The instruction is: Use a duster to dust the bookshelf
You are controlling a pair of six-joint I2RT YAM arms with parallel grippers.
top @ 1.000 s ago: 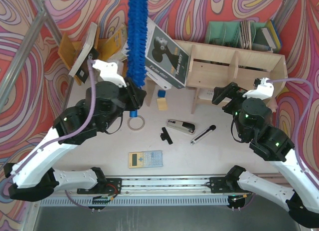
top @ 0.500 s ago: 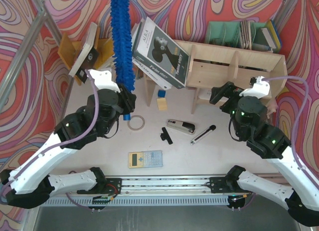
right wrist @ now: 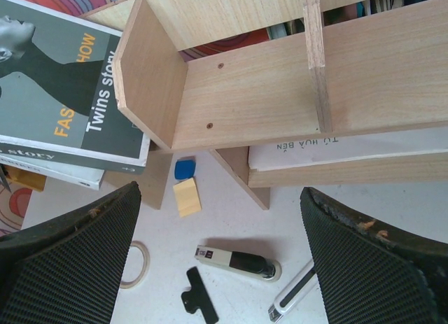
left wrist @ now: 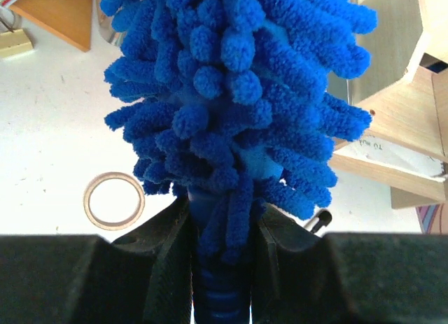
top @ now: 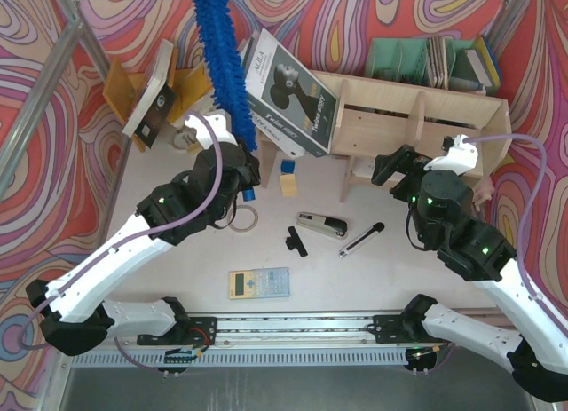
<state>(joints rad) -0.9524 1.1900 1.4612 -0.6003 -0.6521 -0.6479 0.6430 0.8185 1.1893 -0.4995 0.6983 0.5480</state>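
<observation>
Two arms reach over the bench [top: 160,176]. Toward its far left corner, an orange book rack [top: 122,90] stands with books leaning in it. Next to it the left gripper [left wrist: 224,268] is clamped on the handle of the blue duster [top: 222,56]. The fluffy head stands nearly upright and runs past the top of the overhead view. It overlaps the left edge of a large leaning book [top: 288,91]; I cannot tell whether they touch. A tape ring [top: 241,218] lies just below that gripper, and a calculator [top: 258,283] sits nearer the front edge. Mid-bench lie a stapler [top: 321,225], a black clip [top: 297,241] and a utility knife. The pale bookshelf [top: 417,109] spans the far right side, the book propped on its left end. The right gripper [right wrist: 218,198] hovers in front of it, fingers wide apart and holding nothing. A green file organiser [top: 399,60] stands behind the shelf by the far edge.
</observation>
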